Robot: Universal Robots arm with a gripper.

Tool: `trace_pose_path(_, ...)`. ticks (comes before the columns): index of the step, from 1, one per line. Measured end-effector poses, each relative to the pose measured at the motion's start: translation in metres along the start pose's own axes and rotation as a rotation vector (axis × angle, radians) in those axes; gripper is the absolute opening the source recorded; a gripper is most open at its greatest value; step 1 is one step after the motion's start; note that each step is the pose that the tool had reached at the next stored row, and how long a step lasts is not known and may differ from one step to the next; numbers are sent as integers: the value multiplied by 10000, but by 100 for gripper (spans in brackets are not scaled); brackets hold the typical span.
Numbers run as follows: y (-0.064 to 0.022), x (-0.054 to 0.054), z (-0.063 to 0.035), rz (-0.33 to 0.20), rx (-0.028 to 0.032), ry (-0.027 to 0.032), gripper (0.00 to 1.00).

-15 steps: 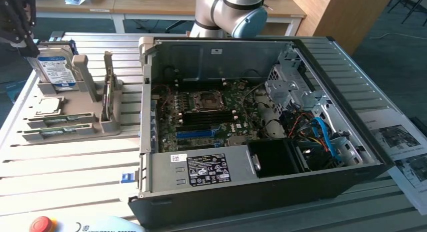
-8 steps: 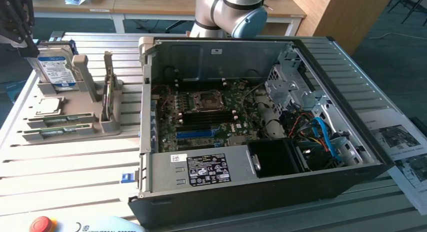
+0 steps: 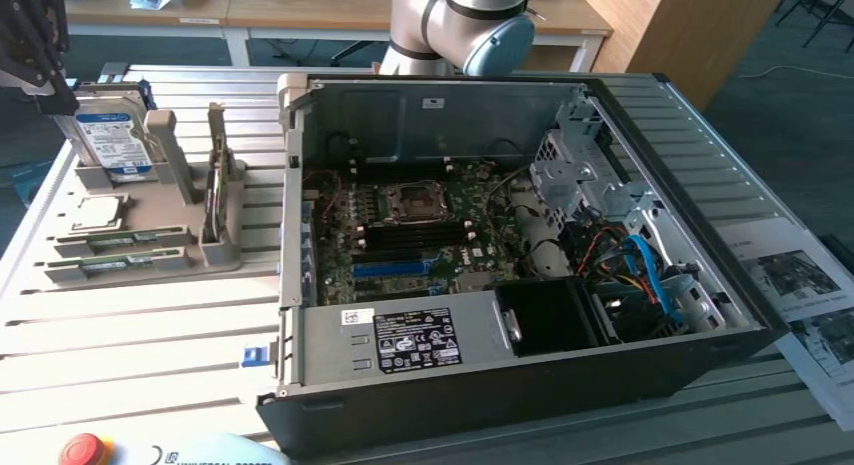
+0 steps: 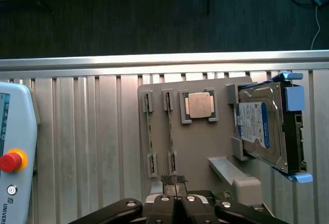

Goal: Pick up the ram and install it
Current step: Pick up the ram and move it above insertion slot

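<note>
As your gripper [image 4: 176, 179] hangs above the holder [image 4: 198, 147], here is what you have on the table [image 4: 92, 147].

1. Gripper: fingers [image 4: 167, 180] pressed together, pads meeting with nothing seen between them. The tips sit over the holder's edge, just past the end of the nearer ram slot.
2. Ram [image 4: 171, 131]: green stick standing on edge in a holder slot, untouched, next to the processor pocket.
3. Second stick [image 4: 149, 131]: same kind, in the holder's outermost slot, parallel to the first (the two lie close but apart).
4. Processor [image 4: 199, 104]: square, silver, flat in its holder pocket, between the ram slots and the drive.
5. Drive [image 4: 259, 126]: silver with a blue-white label, propped upright at the holder's end away from the sticks, with a blue bracket on its side.
6. Case [image 3: 534, 385]: open, black, on the table just beside the holder toward the exterior view's right. You can see its board [image 3: 414, 235] inside.
7. Pendant [image 4: 13, 147]: red button, well apart from the holder on the stick side.
</note>
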State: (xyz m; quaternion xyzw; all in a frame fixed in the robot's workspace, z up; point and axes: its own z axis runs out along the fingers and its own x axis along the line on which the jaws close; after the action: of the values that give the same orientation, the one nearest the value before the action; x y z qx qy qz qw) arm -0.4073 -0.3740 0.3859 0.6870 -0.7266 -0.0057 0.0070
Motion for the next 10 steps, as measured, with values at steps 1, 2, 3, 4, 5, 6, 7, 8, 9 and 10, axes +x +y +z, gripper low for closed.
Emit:
trace_pose_path(1, 0, 0, 0, -41, 0, 1, 10)
trace_pose_path(2, 0, 0, 0, -92, 0, 2, 10)
trace_pose_path(3, 0, 0, 0, -131, 0, 3, 10)
trace_pose_path(4, 0, 0, 0, -166, 0, 4, 10)
trace_pose_path(5, 0, 0, 0, -203, 0, 5, 10)
trace_pose_path(6, 0, 0, 0, -223, 0, 5, 10)
trace_pose_path(7, 0, 0, 0, -223, 0, 6, 10)
trace_pose_path(8, 0, 0, 0, -224, 0, 5, 10)
trace_pose_path(9, 0, 0, 0, -224, 0, 5, 10)
trace_pose_path(10, 0, 0, 0, -224, 0, 5, 10)
